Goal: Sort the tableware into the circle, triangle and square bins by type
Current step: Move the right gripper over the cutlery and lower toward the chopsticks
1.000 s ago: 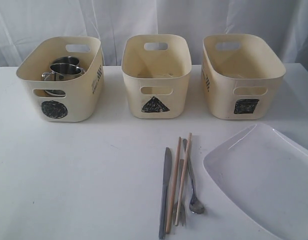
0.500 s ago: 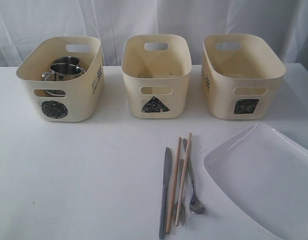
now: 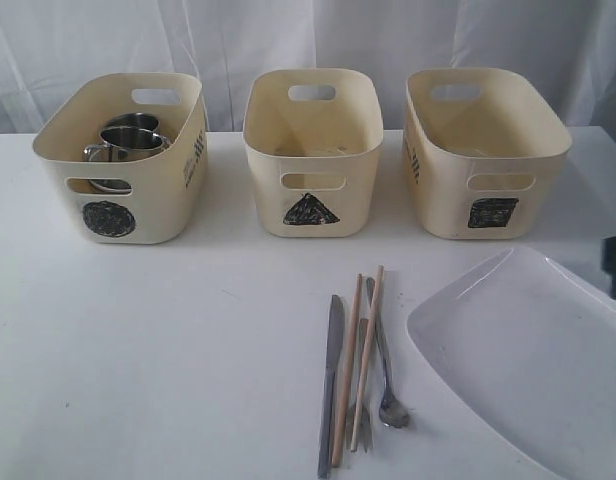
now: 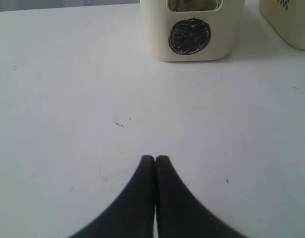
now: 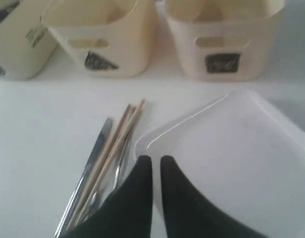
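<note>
Knife (image 3: 331, 385), chopsticks (image 3: 360, 350) and spoon (image 3: 388, 400) lie packed side by side, partly overlapping, lower centre of the exterior view, flat on the desk (image 3: 168, 350). Plate (image 3: 528, 370) sits lower right, just beside the spoon. Mugs (image 3: 133, 140) are in the circle bin (image 3: 158, 200), upper left.

Right fingers (image 5: 142, 171) hang over the plate edge next to the cutlery, a slit apart, holding nothing. Left fingers (image 4: 145, 171) are pressed together over bare desk, facing the circle bin.

Likely step: the right arm takes the cutlery. It should spread wider, drop straight down and pinch one outer piece across its handle, clear of the plate rim. Chopsticks may roll.
</note>
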`<action>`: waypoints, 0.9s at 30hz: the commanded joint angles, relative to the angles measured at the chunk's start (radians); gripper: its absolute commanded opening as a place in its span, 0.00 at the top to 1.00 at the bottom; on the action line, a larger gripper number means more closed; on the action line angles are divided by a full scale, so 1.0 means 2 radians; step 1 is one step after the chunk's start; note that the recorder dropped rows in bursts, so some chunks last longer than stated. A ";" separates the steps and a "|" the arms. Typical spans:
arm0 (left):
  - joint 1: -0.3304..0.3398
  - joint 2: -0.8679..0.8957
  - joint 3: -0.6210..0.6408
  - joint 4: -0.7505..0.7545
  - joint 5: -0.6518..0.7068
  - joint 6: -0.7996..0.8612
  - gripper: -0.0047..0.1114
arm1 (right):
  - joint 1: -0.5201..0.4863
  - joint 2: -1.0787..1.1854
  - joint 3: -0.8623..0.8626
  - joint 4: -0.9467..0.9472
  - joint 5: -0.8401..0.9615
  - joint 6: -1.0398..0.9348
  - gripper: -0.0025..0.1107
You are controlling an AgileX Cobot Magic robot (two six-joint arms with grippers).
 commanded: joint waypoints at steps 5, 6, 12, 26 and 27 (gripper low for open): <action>0.002 -0.002 0.002 -0.004 0.001 0.001 0.96 | 0.015 0.171 -0.051 0.093 0.029 -0.072 0.67; 0.002 -0.002 0.002 -0.004 0.001 0.001 0.96 | 0.015 0.188 -0.054 0.096 0.033 -0.072 0.66; 0.002 -0.002 0.002 -0.004 0.001 0.001 0.96 | 0.044 0.255 -0.071 0.119 0.033 -0.081 0.66; 0.002 -0.002 0.002 -0.003 0.001 0.001 0.96 | 0.209 0.349 -0.076 0.140 -0.037 -0.061 0.66; 0.002 -0.002 0.002 -0.003 0.001 0.001 0.96 | 0.216 0.361 -0.076 0.140 -0.046 -0.061 0.66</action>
